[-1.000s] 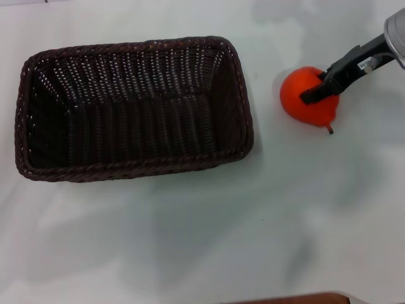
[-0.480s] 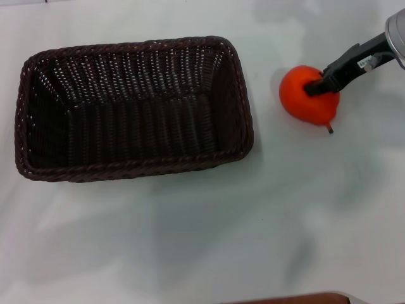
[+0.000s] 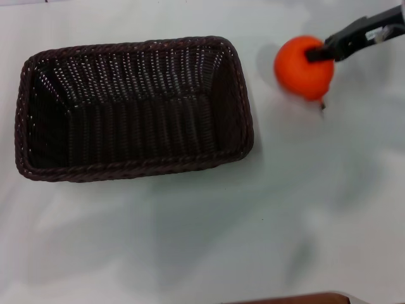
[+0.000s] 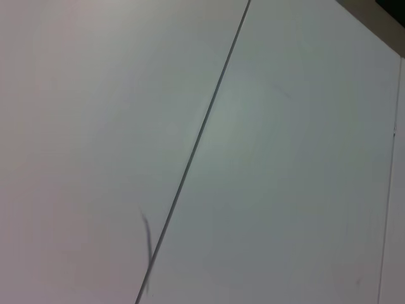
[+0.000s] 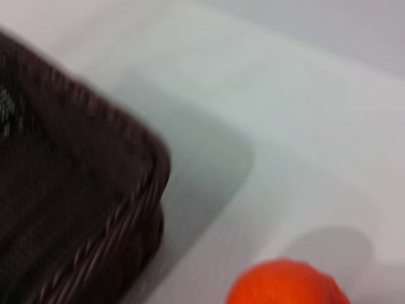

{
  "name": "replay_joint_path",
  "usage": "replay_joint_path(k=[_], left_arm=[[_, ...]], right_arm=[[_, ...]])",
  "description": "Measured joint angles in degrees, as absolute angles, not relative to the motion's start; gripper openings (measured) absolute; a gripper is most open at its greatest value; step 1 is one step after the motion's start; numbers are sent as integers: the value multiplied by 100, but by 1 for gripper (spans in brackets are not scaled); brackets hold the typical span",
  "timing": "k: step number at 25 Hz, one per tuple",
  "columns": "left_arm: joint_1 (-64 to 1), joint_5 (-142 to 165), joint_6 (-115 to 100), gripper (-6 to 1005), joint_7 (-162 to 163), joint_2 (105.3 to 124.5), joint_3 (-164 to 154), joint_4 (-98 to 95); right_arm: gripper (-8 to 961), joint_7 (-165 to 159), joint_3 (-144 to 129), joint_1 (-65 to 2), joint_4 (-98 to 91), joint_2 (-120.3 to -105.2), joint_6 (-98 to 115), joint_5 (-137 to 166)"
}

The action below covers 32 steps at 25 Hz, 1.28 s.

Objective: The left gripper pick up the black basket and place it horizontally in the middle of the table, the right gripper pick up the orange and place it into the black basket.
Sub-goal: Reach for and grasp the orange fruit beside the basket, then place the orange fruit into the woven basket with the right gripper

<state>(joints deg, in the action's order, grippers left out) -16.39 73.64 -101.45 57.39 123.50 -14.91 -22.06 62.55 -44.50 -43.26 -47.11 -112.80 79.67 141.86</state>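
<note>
The black basket lies lengthwise across the left and middle of the white table, empty. The orange hangs above the table at the upper right, stem end down, with its shadow on the surface below it. My right gripper is shut on the orange and comes in from the right edge. In the right wrist view the orange shows beside a corner of the basket. My left gripper is out of view; the left wrist view shows only a bare white surface.
A brown edge shows at the bottom of the head view. A thin dark seam runs across the surface in the left wrist view.
My right gripper closed on the orange and lifted it off the table, up and slightly left in the head view. The basket has not moved.
</note>
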Motion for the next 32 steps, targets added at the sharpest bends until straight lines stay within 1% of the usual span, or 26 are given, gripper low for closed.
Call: replay_joint_path(k=[5, 7, 10, 13, 14, 16, 18, 23, 27, 32], left_arm=[[-1624, 7356, -10141, 594, 5747, 12349, -1477, -2206], [-1618, 7354, -10141, 594, 5749, 12353, -1476, -2206], [-1617, 7352, -10141, 594, 5749, 12355, -1480, -2202], [-1624, 7352, -10141, 594, 5749, 12361, -1484, -2151], [-1633, 7357, -10141, 594, 5748, 12364, -1482, -2123], [-1640, 7363, -10131, 594, 5748, 12365, -1487, -2089], [-1642, 7364, -10110, 594, 5748, 12363, -1496, -2065], [-1629, 7372, -10091, 594, 5748, 12364, -1507, -2056], [-1607, 7372, -10089, 594, 5748, 12366, -1512, -2056], [-1604, 7357, -10091, 594, 5748, 12367, -1518, -2056]], right_arm=[[123, 6630, -3858, -4154, -4767, -11268, 7831, 13193], [107, 6897, -3745, -4036, -4760, -11323, 7798, 12377], [96, 7329, -3770, -3938, -4716, -11499, 7865, 11257], [91, 7772, -3933, -3960, -4699, -11832, 8019, 10362], [89, 7875, -4052, -3988, -4678, -11914, 8030, 10172], [85, 8112, -4545, -4078, -4502, -12007, 8034, 9691], [81, 8353, -5222, -4206, -4204, -12008, 7967, 9199], [142, 8735, -6672, -4355, -3971, -12024, 7423, 8690], [191, 9008, -7141, -4319, -3861, -12021, 7051, 8319], [412, 9469, -7154, -4051, -3846, -12007, 7048, 7950]])
